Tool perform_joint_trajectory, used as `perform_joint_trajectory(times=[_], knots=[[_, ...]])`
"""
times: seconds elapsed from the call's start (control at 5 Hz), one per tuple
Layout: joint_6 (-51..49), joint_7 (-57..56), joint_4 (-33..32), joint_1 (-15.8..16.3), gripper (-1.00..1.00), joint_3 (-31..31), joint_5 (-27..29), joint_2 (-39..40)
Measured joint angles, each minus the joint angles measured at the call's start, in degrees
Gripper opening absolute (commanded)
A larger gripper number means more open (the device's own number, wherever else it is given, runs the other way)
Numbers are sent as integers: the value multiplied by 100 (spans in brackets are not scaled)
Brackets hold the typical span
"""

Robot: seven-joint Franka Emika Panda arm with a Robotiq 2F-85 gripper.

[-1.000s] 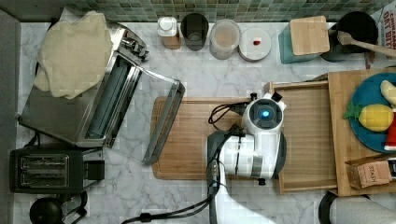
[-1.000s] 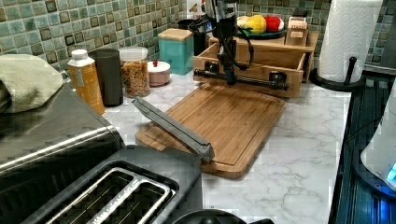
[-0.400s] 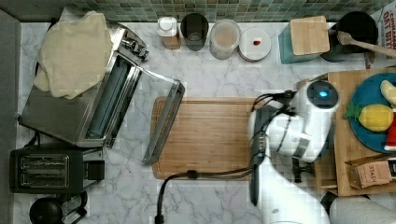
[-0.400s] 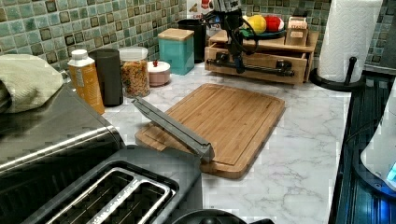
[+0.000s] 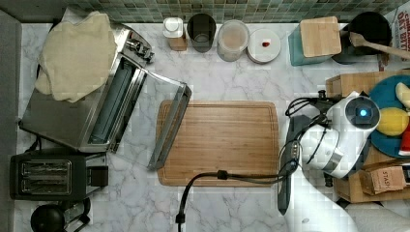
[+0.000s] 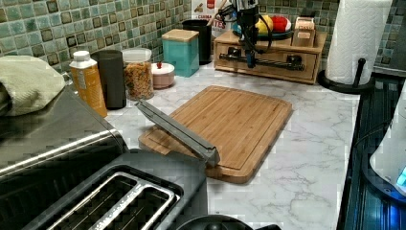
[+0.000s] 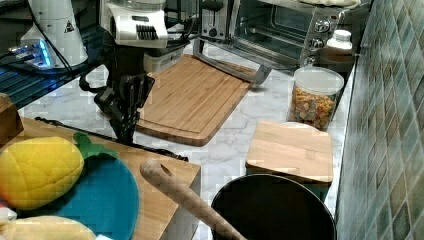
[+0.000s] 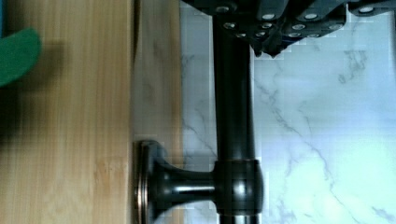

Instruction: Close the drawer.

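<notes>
The pale-wood drawer [image 6: 277, 70] sits pushed in, its front flush with the wooden stand [image 6: 268, 39] at the back of the counter. In the wrist view the drawer front [image 8: 156, 84] lies close beside the stand's top [image 8: 65, 121]. A dark bar handle [image 8: 233, 116] runs along that front, also seen as the handle [image 5: 285, 164] [image 7: 160, 150]. My gripper [image 6: 250, 58] [image 7: 123, 131] [image 8: 243, 32] is shut and empty, its fingertips against this handle, near its middle in the left view. In the top view the arm covers only part of the stand.
A grooved cutting board [image 5: 217, 142] lies between the stand and the toaster oven, whose open glass door [image 5: 169, 125] rests on the board's edge. Jars and a teal canister [image 5: 314, 38] line the tiled wall. A blue plate with fruit [image 5: 391, 121] tops the stand. A paper towel roll [image 6: 356, 38] stands nearby.
The drawer went from pulled out over the counter to pushed in flush with the stand. My arm moved with it toward the top view's right, gripper still against the handle.
</notes>
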Motion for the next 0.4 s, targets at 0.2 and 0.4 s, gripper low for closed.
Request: perform_joint_trajectory(times=[0.2,0.4], knots=[[585,543,-492,232,-100,-138,-615,-266],[755,884,-604,476,-100,-353,-800,-288]])
